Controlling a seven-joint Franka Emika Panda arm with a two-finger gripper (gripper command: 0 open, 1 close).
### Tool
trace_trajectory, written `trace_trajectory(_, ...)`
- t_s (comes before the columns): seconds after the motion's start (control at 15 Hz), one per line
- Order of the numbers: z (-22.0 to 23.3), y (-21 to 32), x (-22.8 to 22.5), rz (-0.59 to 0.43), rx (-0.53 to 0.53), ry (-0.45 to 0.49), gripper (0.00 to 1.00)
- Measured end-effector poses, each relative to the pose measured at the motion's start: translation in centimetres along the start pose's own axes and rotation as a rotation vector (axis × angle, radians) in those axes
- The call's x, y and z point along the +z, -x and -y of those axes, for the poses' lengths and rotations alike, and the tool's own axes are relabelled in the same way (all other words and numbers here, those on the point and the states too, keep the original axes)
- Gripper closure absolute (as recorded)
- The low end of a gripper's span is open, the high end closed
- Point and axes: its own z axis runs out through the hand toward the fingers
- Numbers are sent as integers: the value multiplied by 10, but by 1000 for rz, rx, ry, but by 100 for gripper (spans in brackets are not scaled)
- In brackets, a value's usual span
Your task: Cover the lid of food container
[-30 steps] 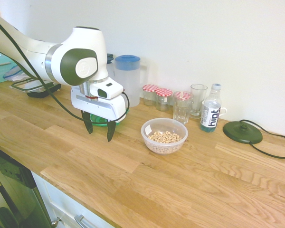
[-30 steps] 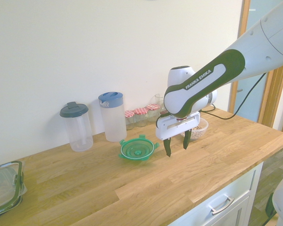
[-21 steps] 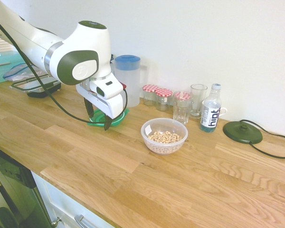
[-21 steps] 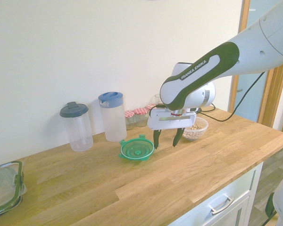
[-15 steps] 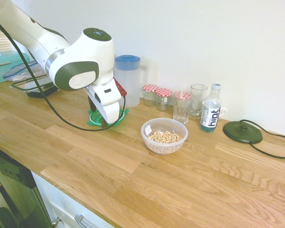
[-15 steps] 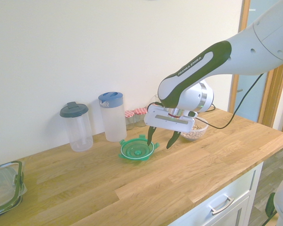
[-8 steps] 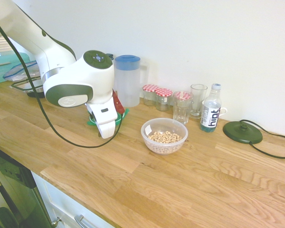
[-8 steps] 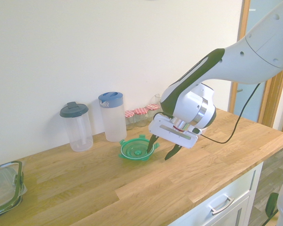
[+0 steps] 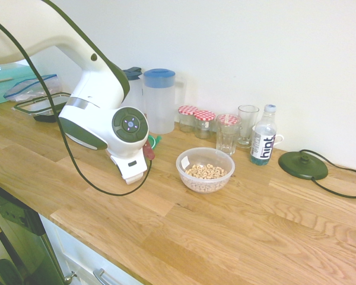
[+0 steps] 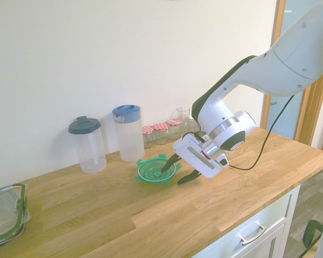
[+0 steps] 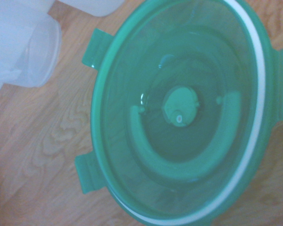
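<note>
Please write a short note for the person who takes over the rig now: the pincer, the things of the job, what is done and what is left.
Pincer: open, holding nothing, tilted, its tips by the green lid.
Green lid: on the counter, near the blue-lidded jug.
Food container: clear bowl with cereal rings inside, uncovered.
Done: pincer is at the lid; no grip.
Left: grasp lid, carry it to the bowl, cover it.

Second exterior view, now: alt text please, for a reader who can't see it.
The gripper, fingers open, is tilted low at the near right of the green lid, which lies on the wooden counter. Two jugs stand behind the lid to the left, and red-checked jars stand by the wall.
</note>
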Motion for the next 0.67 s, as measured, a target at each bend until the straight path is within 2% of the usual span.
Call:
trace_trajectory(0.4, 0, -20, -10, 2, 10, -69, 0)
trace_trajectory(0.6, 8, -24, 9, 23, 11, -100, 0)
trace_trajectory(0.67, 14, -26, 15, 28, 4, -107, 100)
